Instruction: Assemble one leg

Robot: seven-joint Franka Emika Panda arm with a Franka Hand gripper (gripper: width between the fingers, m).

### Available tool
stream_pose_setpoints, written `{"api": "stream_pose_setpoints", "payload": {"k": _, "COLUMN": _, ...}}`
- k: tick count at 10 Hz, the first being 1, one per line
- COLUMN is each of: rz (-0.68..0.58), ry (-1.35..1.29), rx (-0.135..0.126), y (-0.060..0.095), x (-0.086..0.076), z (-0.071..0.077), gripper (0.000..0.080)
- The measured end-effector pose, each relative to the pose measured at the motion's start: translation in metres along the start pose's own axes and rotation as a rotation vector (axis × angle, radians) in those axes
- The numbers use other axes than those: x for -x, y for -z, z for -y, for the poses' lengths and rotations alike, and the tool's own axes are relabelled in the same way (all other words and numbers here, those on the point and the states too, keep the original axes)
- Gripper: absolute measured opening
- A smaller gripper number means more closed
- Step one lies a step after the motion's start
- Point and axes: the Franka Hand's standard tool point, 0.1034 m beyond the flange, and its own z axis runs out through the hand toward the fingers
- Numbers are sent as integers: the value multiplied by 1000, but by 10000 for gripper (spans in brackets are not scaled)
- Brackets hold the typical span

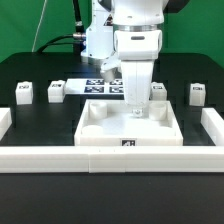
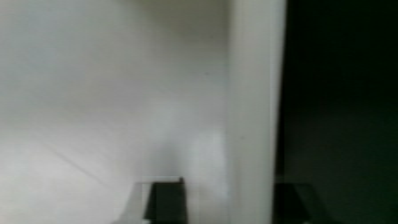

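The large white tray-like panel [image 1: 100,132] lies at the table's middle front. My gripper [image 1: 135,110] points straight down over the panel's far rim. In the wrist view, my gripper [image 2: 233,200] straddles a white raised rim [image 2: 260,120] of the panel, and its dark fingertips [image 2: 166,203] stand apart on either side. One finger is close to the rim and a gap shows at the other. Small white legs stand on the table: two at the exterior view's left [image 1: 24,93] [image 1: 55,92], one at its right [image 1: 197,92], and one just beside the arm [image 1: 158,90].
The marker board [image 1: 98,88] lies flat behind the panel, partly hidden by the arm. A low white wall [image 1: 60,158] runs along the front. Side pieces stand at the exterior view's left [image 1: 5,122] and right [image 1: 212,125].
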Motion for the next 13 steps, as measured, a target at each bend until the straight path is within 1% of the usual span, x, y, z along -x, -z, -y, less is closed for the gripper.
{"api": "stream_pose_setpoints", "payload": {"k": 1, "rz": 0, "ry": 0, "rx": 0, "y": 0, "x": 0, "z": 0, "gripper": 70}}
{"api": "stream_pose_setpoints", "payload": {"k": 3, "rz": 0, "ry": 0, "rx": 0, "y": 0, "x": 0, "z": 0, "gripper": 58}}
{"api": "stream_pose_setpoints", "payload": {"k": 9, "rz": 0, "ry": 3, "rx": 0, "y": 0, "x": 0, "z": 0, "gripper": 58}}
{"api": "stream_pose_setpoints", "payload": {"k": 10, "rz": 0, "ry": 56, "rx": 3, "y": 0, "x": -7, "z": -1, "gripper": 58}}
{"api": "stream_pose_setpoints", "payload": {"k": 11, "rz": -2, "ry": 85, "rx": 4, "y": -1, "x": -16, "z": -1, "gripper": 58}}
{"api": "stream_pose_setpoints", "payload": {"k": 13, "rz": -6, "ry": 120, "rx": 15, "y": -1, "x": -39, "z": -3, "gripper": 59}}
